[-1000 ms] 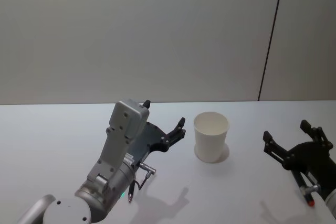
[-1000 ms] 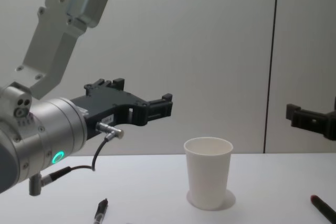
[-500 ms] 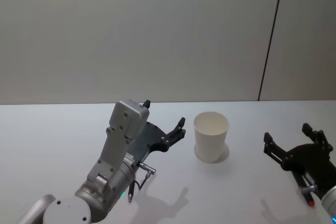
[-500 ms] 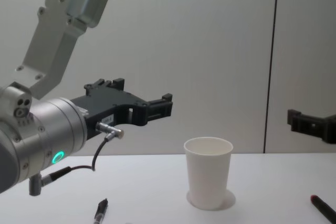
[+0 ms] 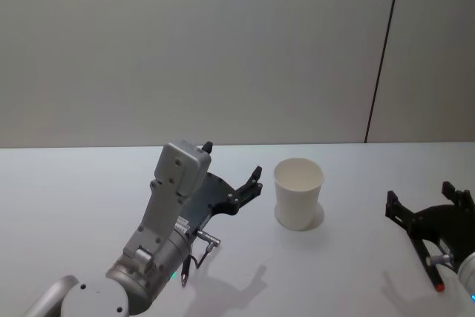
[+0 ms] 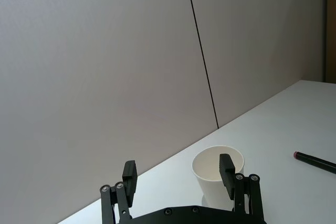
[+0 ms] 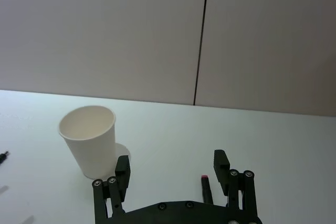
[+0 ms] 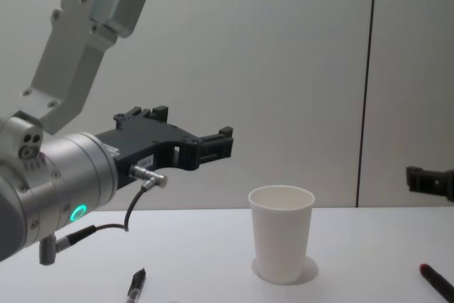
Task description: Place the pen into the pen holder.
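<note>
The pen holder, a white paper cup (image 5: 298, 193) (image 8: 281, 243) (image 6: 210, 179) (image 7: 89, 140), stands upright on the table. A dark pen with a red end (image 5: 438, 281) (image 8: 434, 279) (image 6: 315, 161) (image 7: 206, 188) lies to its right, under my right gripper (image 5: 427, 197) (image 7: 171, 165), which hovers open just above it. In the right wrist view that pen lies close beside one finger. Left of the cup my left gripper (image 5: 232, 159) (image 8: 191, 124) (image 6: 177, 171) is raised and open, holding nothing.
A second dark pen (image 5: 184, 274) (image 8: 136, 287) lies on the white table (image 5: 74, 198) beneath my left arm. A grey wall with a dark vertical seam (image 5: 382, 57) stands behind the table.
My right gripper has drawn to the right and back toward me, ending over the red-ended pen. The left arm, the cup and both pens have stayed put.
</note>
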